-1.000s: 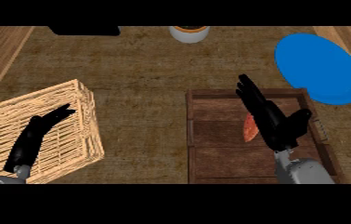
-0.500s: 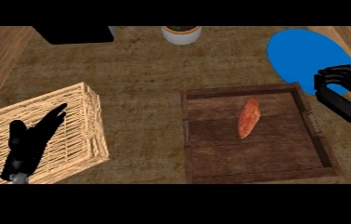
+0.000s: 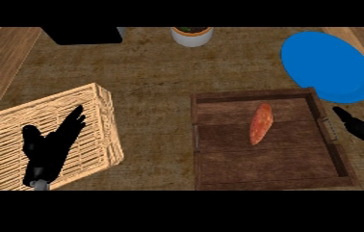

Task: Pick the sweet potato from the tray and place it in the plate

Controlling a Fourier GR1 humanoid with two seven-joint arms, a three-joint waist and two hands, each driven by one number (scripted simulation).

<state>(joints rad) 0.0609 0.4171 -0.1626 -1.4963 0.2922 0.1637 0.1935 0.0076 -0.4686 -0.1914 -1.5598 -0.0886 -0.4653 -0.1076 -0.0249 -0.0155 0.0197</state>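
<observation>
Right hand [image 3: 348, 121] shows only as a sliver just right of the tray [image 3: 213, 171]; can't tell its state. Sweet potato [image 3: 260, 123] lies in the tray's middle, untouched, w/ blue plate [image 3: 320, 62] up-right of tray (nothing on it). Left hand [image 3: 50, 147] rests open over wicker basket [image 3: 78, 110], left of tray. Pick and place both remain.

A brown, mottled counter [image 3: 153, 72] fills the view under dim, even light, its surface worn-looking and matte. Far up from the hand at the lower left, a black box [image 3: 82, 35] sits at the top edge, and to its right there's a small white pot [image 3: 192, 36] with something dark inside. A wicker basket [image 3: 43, 125] lies right beneath that hand, and a paler wooden strip [image 3: 13, 58] runs along the counter's left side above it.
</observation>
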